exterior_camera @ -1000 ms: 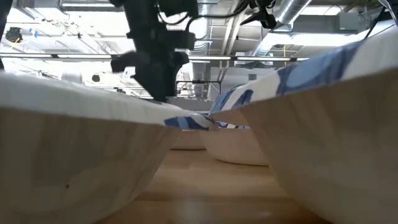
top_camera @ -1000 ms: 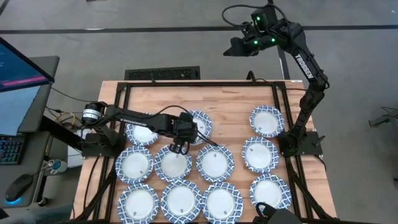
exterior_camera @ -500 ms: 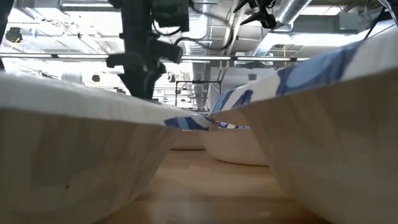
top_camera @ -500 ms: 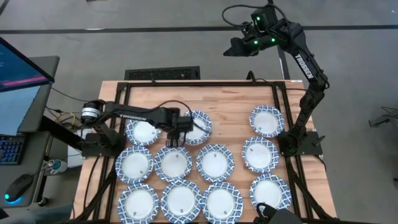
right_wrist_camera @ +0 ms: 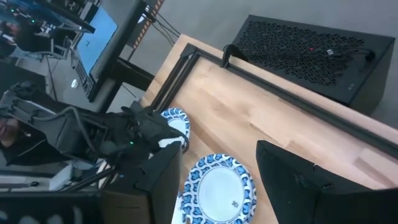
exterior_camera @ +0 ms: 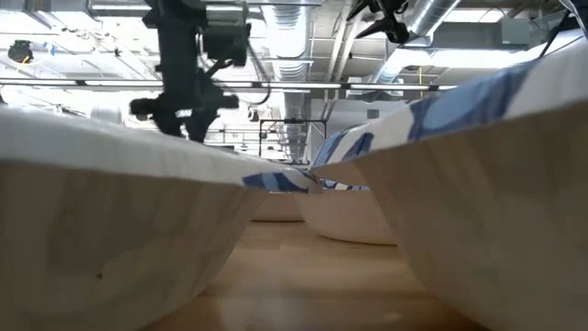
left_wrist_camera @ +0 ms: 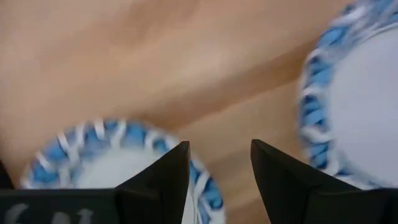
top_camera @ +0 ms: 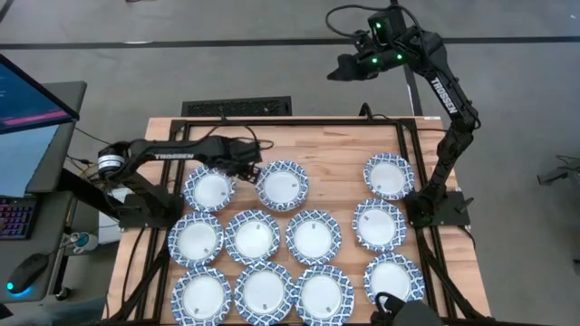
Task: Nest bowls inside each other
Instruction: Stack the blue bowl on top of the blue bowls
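From the high view I counted eleven bowls lying singly on the table (top_camera: 335, 149), none nested, so I judged the task at its opening step: choosing a first bowl to lift. The left gripper (top_camera: 246, 169) hung low between the far-left bowl (top_camera: 209, 190) and its neighbour (top_camera: 282, 185), arm stretched flat across from the table's left edge. The right gripper (top_camera: 349, 68) was parked high beyond the far edge of the table, its arm rising nearly upright from its base beside the bowls in the right-hand column. In the low view, bowl walls filled the foreground and the left gripper (exterior_camera: 184, 115) showed above the rims, carrying nothing. The left wrist view showed the fingers (left_wrist_camera: 168, 171) parted and empty over bare wood, the rim of one bowl (left_wrist_camera: 115, 158) just below them and a second bowl (left_wrist_camera: 357, 106) off to the side. The right wrist view showed its fingers (right_wrist_camera: 165, 180) spread and empty, looking down at the neighbour bowl (right_wrist_camera: 216, 186). In my judgement the next move calls for closing over one rim and lifting cleanly; a shallow rim may slip.
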